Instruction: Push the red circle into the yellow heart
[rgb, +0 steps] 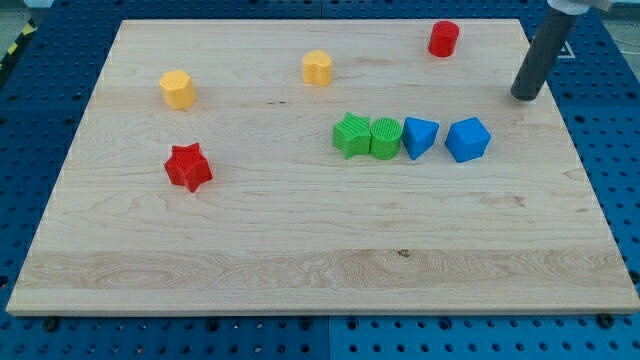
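The red circle (444, 38) stands near the view's top, right of centre, on the wooden board (300, 250). The yellow heart (317, 67) sits to its left and a little lower, well apart from it. My tip (523, 97) is at the view's right, below and to the right of the red circle, not touching any block. The rod rises from it toward the top right corner.
A yellow hexagon (177, 89) sits at the upper left and a red star (188, 166) below it. In the middle stand a green star (351, 135), a green cylinder (385, 137), a blue triangle (419, 137) and a blue cube (467, 139) in a row.
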